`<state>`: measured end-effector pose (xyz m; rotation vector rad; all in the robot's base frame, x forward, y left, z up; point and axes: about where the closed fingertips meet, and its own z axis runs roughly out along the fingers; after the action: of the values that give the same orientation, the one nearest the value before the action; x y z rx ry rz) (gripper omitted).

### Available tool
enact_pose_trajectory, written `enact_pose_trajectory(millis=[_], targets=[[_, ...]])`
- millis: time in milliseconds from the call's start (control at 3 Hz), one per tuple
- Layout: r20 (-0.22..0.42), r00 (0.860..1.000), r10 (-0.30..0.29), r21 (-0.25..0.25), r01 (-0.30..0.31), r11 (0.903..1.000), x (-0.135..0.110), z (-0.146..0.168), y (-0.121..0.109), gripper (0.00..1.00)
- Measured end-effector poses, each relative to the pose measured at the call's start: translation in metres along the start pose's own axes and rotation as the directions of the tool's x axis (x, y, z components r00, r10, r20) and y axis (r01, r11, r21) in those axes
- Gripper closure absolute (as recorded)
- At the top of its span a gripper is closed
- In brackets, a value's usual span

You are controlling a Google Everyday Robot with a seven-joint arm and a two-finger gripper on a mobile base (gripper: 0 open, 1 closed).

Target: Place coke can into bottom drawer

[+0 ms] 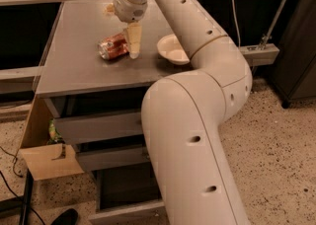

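Note:
The coke can [112, 48] lies on its side on the grey cabinet top [79, 71], red-orange with a silver end facing left. My gripper [131, 50] points down at a slant and reaches the top right at the can's right end, touching or nearly touching it. The bottom drawer [123, 197] is pulled open at the foot of the cabinet, with a dark interior and its flat grey front towards me. My arm's large white links cover the drawer's right part.
A cream bowl [173, 50] sits just right of the gripper. A small pale object [108, 8] lies at the back of the top. Two shallower drawers [98, 126] sit above the open one. A cardboard box [47, 159] stands at the left, a dark cabinet [298, 36] at the right.

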<state>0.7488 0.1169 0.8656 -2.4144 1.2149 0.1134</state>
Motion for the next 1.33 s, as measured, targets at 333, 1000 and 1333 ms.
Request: enact_pose_trajectory(millis=[333,1000,1333], targets=[[0.015,1.000,0.007,-0.002,-0.007,1.0000,0.001,0.004,-0.001,0.03],[0.025,1.000,0.008,-0.017,-0.008,0.9998,0.000,0.012,-0.002,0.06],[0.030,0.999,0.009,-0.031,-0.008,0.9995,-0.001,0.018,0.000,0.08]])
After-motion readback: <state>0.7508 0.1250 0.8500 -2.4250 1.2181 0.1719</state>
